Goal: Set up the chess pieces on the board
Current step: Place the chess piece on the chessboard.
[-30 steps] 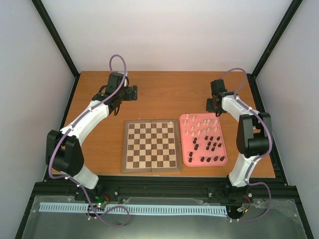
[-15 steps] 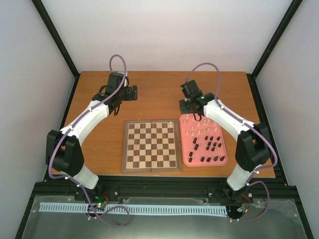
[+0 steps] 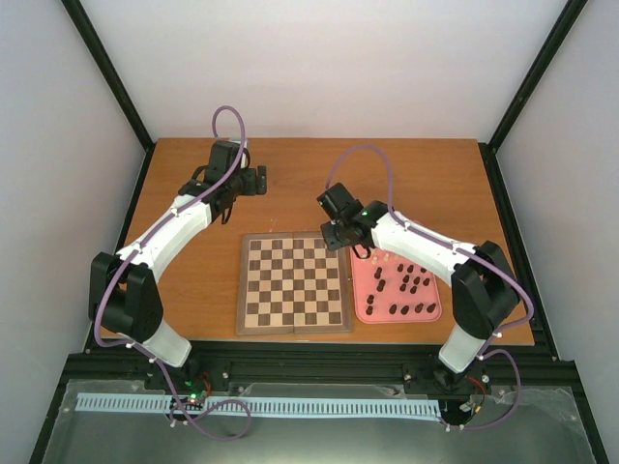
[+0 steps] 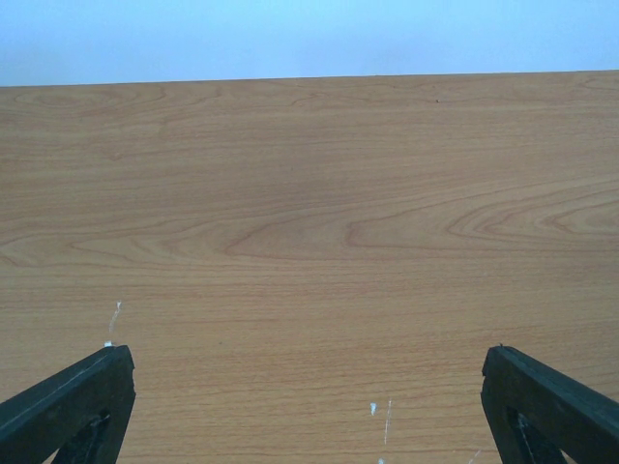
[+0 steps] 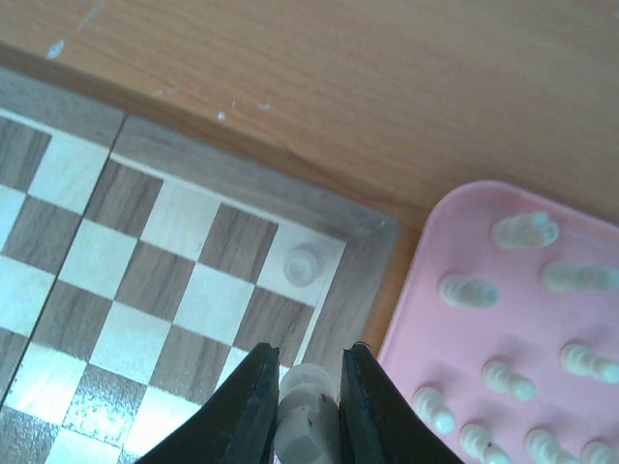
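Right end effector [image 5: 308,362] grasps 1 cream chess piece [image 5: 306,401] over the far-right corner of the board [image 5: 242,155], near a second cream piece [image 5: 301,263] standing there. Left end effector [image 4: 305,362] is released, over bare bench [image 4: 309,193] beyond the board.

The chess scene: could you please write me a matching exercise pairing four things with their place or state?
Things:
1. left end effector
2. right end effector
3. lone cream piece
4. dark pieces

Places or states:
A. on the pink tray
B. shut on a cream chessman
C. standing on the corner square of the board
D. open above the table

Pairs: 1-D, 2-B, 3-C, 4-A.
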Available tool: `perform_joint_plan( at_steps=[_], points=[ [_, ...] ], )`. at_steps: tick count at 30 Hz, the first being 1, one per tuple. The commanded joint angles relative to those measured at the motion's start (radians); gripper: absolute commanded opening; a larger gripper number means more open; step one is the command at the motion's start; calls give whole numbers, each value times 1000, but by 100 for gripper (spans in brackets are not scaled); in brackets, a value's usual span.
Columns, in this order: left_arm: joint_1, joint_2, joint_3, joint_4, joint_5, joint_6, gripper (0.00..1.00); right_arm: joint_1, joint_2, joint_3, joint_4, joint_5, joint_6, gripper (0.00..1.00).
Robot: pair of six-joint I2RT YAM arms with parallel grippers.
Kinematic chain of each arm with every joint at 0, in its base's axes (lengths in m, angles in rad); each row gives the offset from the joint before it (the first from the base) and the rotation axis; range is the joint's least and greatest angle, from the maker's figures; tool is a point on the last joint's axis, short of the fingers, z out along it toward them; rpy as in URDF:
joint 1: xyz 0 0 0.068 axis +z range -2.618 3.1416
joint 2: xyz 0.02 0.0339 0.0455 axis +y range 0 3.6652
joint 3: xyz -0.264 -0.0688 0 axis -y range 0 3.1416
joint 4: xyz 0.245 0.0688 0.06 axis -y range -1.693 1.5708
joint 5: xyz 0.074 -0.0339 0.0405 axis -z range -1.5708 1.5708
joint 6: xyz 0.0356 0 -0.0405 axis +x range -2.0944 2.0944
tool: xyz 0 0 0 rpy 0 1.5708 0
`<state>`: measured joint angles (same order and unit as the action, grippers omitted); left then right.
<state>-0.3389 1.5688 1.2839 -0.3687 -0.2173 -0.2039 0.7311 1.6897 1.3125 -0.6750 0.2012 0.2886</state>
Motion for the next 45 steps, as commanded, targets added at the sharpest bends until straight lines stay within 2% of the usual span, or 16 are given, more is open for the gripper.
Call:
perform_joint_plan(
  at_steps=[1,8,22,45],
  points=[
    [-5,10,33,-20,-13,8,100,14,-3,-43,30,-40,28,19],
    [-5,16,36,-20,-12,8,100,22,30,-81,78,-77,35,19],
    [-5,20,36,-21,-16,9,100,45,132,-59,113,-18,34,19],
    [-5,31,43,-22,-16,11,100,51,186,-21,122,22,14,20]
  ],
)
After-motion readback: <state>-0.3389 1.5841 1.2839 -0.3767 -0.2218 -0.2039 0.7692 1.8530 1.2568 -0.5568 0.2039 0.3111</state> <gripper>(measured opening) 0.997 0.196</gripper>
